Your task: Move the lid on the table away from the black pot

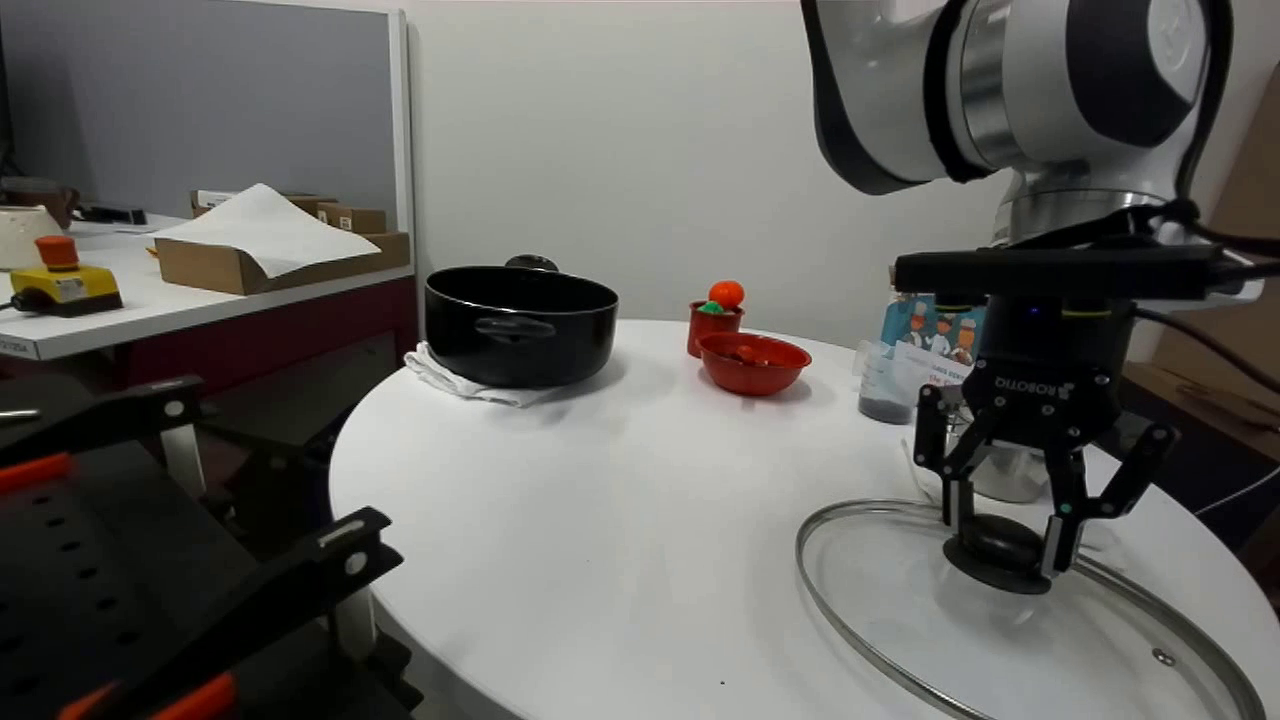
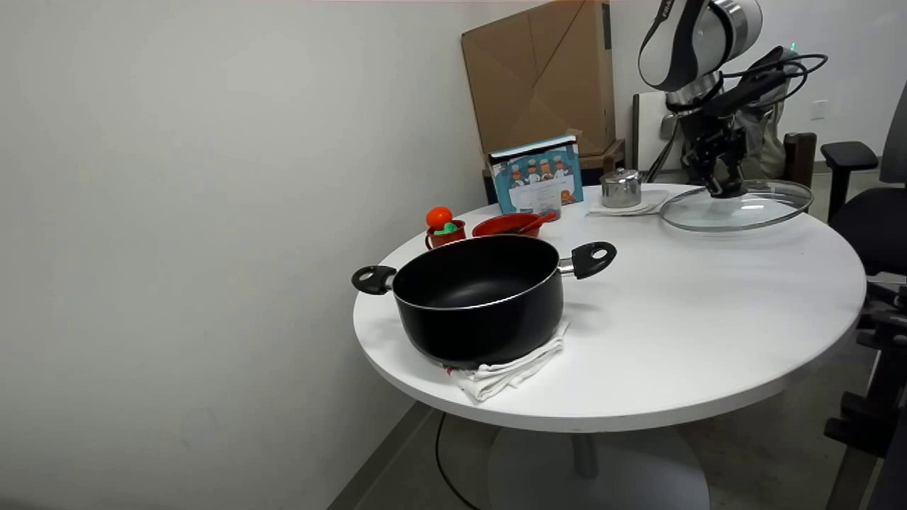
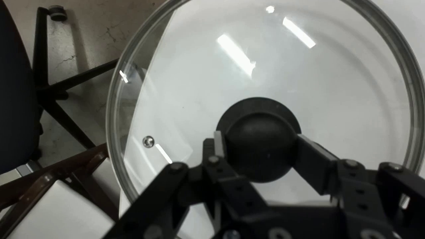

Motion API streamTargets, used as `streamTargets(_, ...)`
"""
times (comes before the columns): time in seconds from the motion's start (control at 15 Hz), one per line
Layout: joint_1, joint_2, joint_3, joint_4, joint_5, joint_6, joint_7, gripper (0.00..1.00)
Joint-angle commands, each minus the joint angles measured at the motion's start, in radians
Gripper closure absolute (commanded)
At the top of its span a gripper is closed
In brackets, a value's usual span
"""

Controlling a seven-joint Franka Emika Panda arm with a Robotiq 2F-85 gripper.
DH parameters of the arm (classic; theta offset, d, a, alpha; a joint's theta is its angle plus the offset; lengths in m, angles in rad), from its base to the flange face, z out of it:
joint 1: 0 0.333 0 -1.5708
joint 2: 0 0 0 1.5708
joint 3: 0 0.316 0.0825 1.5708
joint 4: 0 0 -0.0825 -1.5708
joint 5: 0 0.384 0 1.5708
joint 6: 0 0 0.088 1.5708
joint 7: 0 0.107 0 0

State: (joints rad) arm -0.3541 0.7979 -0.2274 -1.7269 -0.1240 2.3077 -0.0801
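The lid (image 1: 1030,650) is a large clear glass disc with a metal rim and black knob, at the near right of the round white table (image 1: 600,560). It also shows in the wrist view (image 3: 192,99), partly past the table's edge. I cannot tell if it touches the tabletop. My gripper (image 1: 1003,550) points down with a finger on each side of the knob, both pads against it; this also shows in the wrist view (image 3: 260,146). The glossy black pot (image 2: 482,326) stands uncovered across the table, well apart from the lid, in both exterior views.
A folded white cloth (image 2: 506,375) lies under the pot. A red bowl (image 1: 755,365) and red mug (image 1: 712,328) stand near the wall. A steel cup (image 2: 621,190) and a blue box (image 2: 538,173) stand near the gripper. A chair (image 3: 20,93) is beyond the table edge.
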Motion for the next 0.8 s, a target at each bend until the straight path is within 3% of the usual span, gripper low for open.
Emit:
streamTargets(0.0, 0.01, 0.011, 0.003, 0.033, 0.004, -0.024, -0.01, 0.74)
streamTargets(0.73, 0.008, 0.022, 0.024, 0.016, -0.001, -0.016, -0.063, 0.74)
